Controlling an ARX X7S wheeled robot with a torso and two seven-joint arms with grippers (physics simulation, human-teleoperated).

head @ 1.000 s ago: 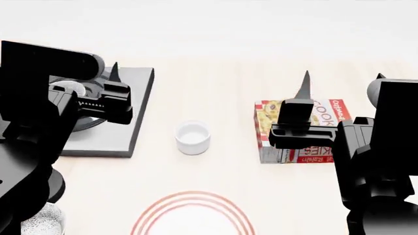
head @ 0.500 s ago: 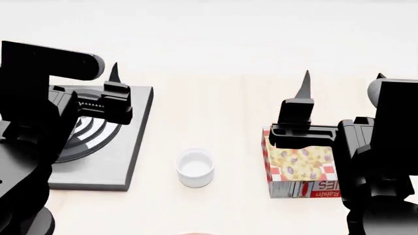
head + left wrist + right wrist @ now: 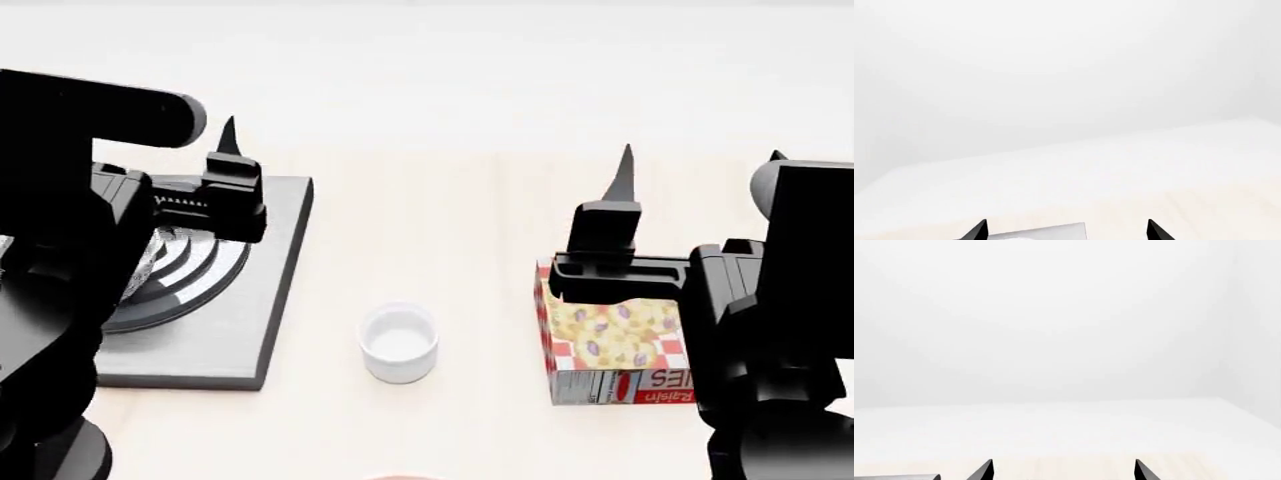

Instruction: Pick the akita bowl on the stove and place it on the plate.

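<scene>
Both sets of fingers spread wide, empty; left above the stove, bowl partly seen.

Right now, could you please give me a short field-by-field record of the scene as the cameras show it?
stove: dark-grey slab at head view's left, ring burner partly behind left arm
akita bowl: partly visible on stove, behind left arm
plate: only a sliver of red rim at head view's bottom edge
white cup: on table, between stove and cookie box
left gripper: open, empty
right gripper: open, empty
</scene>
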